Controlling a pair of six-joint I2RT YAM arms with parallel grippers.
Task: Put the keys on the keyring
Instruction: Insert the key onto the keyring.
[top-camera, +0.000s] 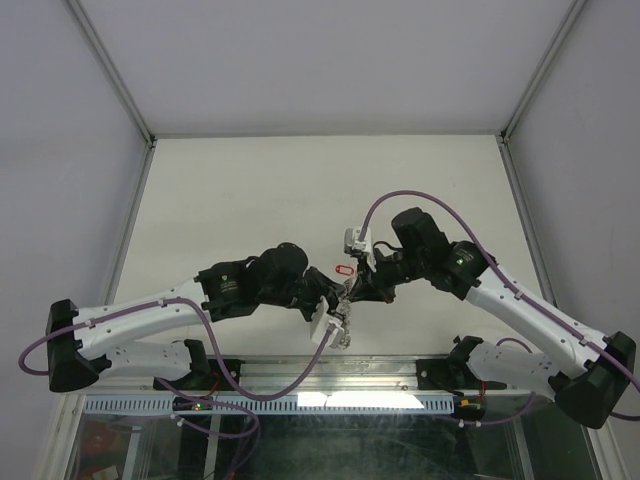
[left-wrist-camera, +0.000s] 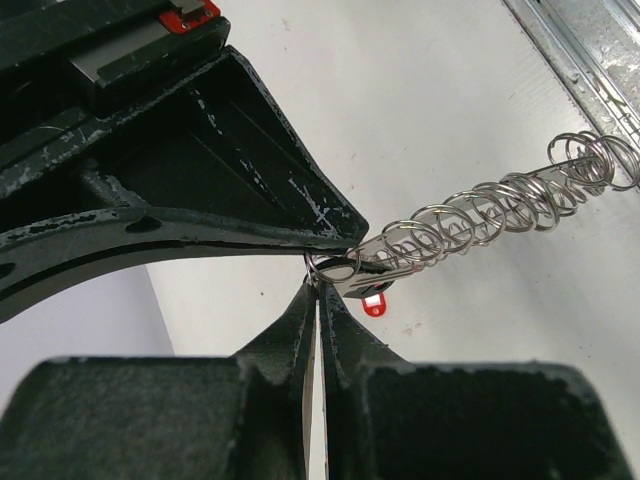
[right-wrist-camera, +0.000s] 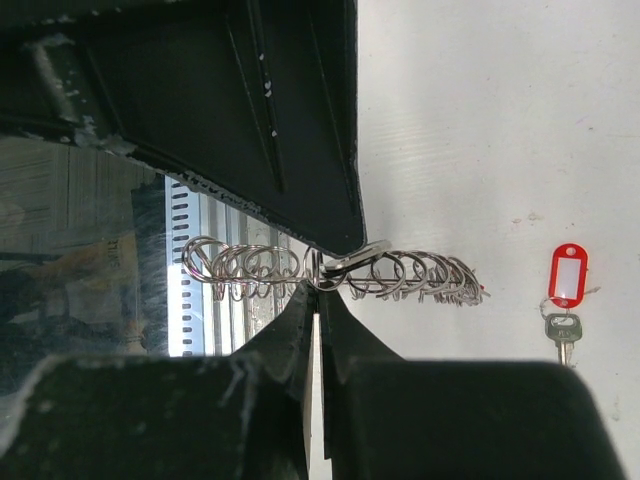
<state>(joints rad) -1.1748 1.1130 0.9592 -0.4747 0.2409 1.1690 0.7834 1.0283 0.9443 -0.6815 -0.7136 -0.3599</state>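
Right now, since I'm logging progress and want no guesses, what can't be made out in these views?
Right wrist: the key has its tip hidden behind the right fingers. The keyring overlaps itself, but no key hangs on it.
Left wrist: the red tag is mostly hidden under the keyring; its key is unseen.
Top: the keyring is too small, lost between the left fingers and right fingers; its shape is unreadable.

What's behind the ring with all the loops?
A red key tag lies on the table behind the keyring. From the left wrist view, most of it is covered.
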